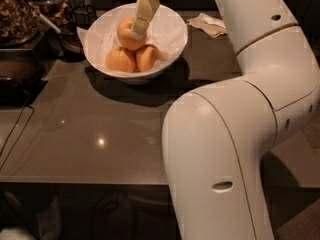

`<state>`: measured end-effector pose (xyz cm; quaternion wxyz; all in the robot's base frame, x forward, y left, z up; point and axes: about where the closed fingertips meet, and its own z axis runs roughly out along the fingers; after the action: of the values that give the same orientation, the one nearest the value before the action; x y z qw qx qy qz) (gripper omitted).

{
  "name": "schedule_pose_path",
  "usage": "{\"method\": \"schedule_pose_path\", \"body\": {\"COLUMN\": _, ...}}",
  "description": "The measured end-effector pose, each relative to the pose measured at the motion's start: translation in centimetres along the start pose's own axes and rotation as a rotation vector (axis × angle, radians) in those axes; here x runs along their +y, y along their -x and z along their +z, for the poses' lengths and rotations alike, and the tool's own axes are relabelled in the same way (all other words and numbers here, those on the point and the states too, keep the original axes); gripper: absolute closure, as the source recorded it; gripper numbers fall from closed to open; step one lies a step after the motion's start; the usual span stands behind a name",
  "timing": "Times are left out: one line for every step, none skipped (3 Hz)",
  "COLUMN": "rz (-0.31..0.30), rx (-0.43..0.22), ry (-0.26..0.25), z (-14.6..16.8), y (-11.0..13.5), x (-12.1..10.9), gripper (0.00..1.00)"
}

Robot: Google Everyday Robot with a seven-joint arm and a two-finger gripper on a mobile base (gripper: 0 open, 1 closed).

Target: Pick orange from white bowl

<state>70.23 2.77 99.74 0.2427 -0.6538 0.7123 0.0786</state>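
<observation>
Orange (126, 33) sits atop two paler fruits (120, 60) in white bowl (172, 31). Gripper (136, 33) is at its right flank; open or closed, cannot tell. Probably firm, glossy, slippery, moderately heavy. Grasp across the widest girth.

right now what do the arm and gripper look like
The arm is glossy white, with thick rounded segments, a thin tan seam and small oval recesses. The gripper, over the white bowl at the orange, is slim and pale beige.
</observation>
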Motion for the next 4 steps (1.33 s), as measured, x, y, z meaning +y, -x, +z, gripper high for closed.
{"method": "schedule_pose_path", "body": {"rz": 0.005, "rx": 0.007, "ry": -0.005, "z": 0.9, "y": 0.4, "x": -0.7, "gripper": 0.17}}
{"method": "schedule_pose_path", "body": {"rz": 0.012, "rx": 0.016, "ry": -0.001, "z": 1.9, "y": 0.5, "x": -1.0, "gripper": 0.17}}
{"method": "schedule_pose_path", "body": {"rz": 0.022, "rx": 0.039, "ry": 0.008, "z": 3.1, "y": 0.2, "x": -1.3, "gripper": 0.17}}
{"method": "schedule_pose_path", "body": {"rz": 0.036, "rx": 0.061, "ry": 0.02, "z": 4.2, "y": -0.4, "x": -1.5, "gripper": 0.16}}
